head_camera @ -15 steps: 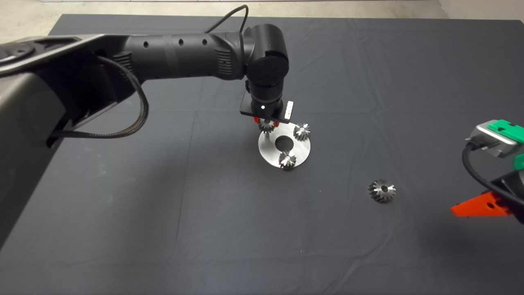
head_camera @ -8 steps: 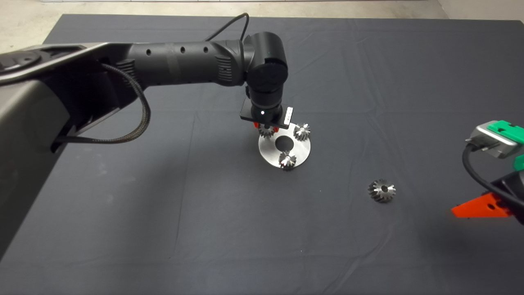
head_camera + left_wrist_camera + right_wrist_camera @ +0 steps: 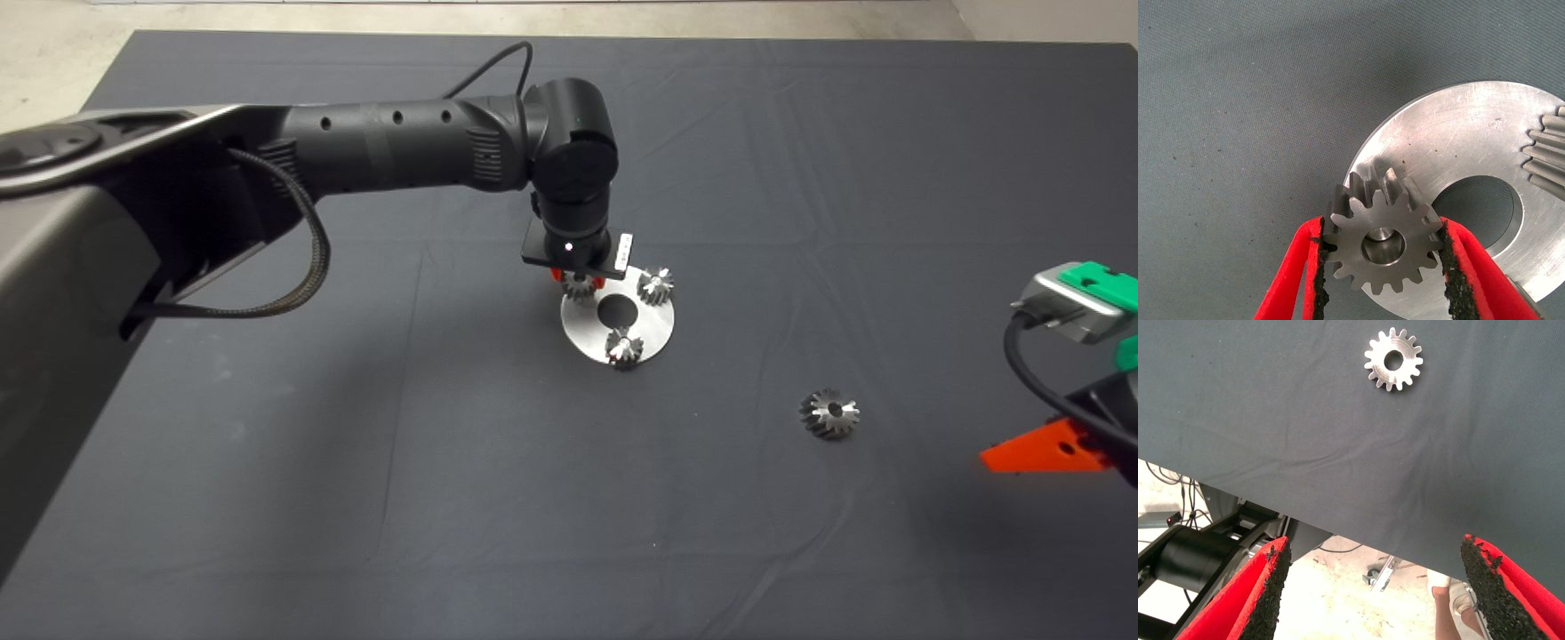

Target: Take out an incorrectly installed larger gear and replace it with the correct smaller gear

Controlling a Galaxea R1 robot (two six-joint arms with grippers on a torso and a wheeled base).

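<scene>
Dark mat (image 3: 267,498) covers nearly the whole head view, left arm (image 3: 400,151) reaching in from the left edge to frame centre, wrist pointing straight down over the round steel disc (image 3: 658,336) just right of centre. Disc has a central hole and two seated gears, one at its upper right (image 3: 655,285), one at its lower edge (image 3: 624,347). Left gripper (image 3: 1383,248) sits at the disc's upper-left edge, fingers (image 3: 1293,267) closed in on the smaller gear (image 3: 1382,243), pads touching its teeth on both sides; the gear is on a pin that shows through its bore, how far down it sits can't be told. Right gripper (image 3: 1375,587) parked at the right edge of the head view, lower half, fingers spread wide, nothing between them. The larger gear (image 3: 829,413) lies loose on the mat, right of centre, well apart from the disc, between disc and right gripper
</scene>
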